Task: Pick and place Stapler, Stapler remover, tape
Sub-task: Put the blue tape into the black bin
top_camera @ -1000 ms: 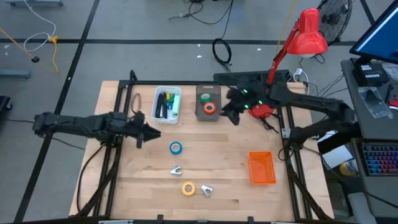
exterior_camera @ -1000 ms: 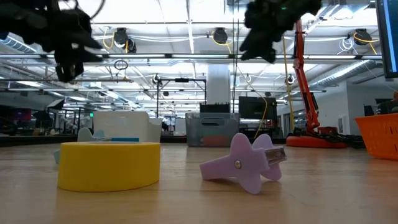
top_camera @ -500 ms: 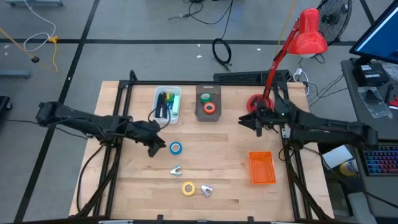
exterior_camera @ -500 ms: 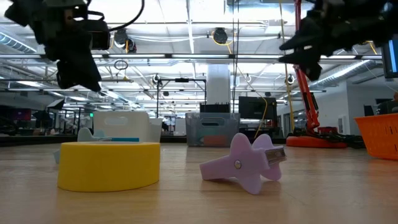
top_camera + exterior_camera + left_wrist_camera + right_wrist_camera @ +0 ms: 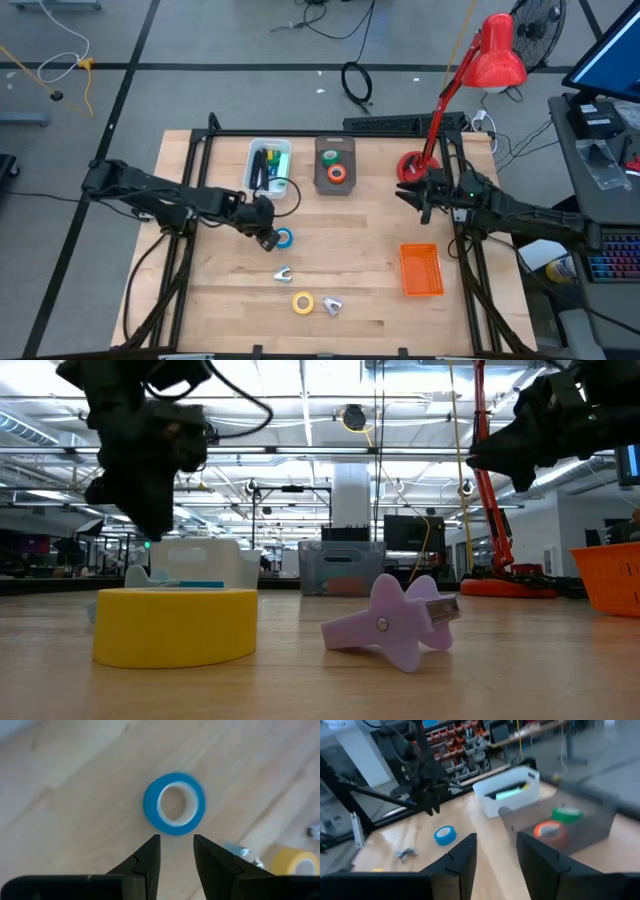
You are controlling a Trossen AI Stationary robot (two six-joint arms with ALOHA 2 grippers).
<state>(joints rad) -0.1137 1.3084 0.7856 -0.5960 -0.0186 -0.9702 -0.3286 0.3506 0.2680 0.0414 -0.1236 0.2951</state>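
Observation:
The blue tape roll [image 5: 284, 238] [image 5: 174, 804] lies flat on the wooden table. My left gripper [image 5: 266, 236] [image 5: 176, 840] is open and hovers just left of and above it, fingers pointing down, touching nothing. My right gripper [image 5: 418, 195] [image 5: 495, 840] is open and empty, raised near the table's right side. The green tape [image 5: 566, 813] and the orange tape [image 5: 337, 173] sit in the grey bin [image 5: 335, 184]. The yellow tape [image 5: 303, 302] [image 5: 175, 625] lies flat near the near edge. Two staple removers [image 5: 283, 273] [image 5: 332, 305] lie beside it. Staplers show in the white bin.
A white bin [image 5: 268, 165] holding staplers stands left of the grey bin. An orange basket [image 5: 421, 270] sits on the table's right side. A red lamp's base [image 5: 411, 166] stands by the right gripper. Bare wood lies between the blue tape and the basket.
My left gripper has moved right and toward the near edge, coming down to the blue tape. My right gripper has drawn away from the grey bin toward the table's right edge. No object has moved.

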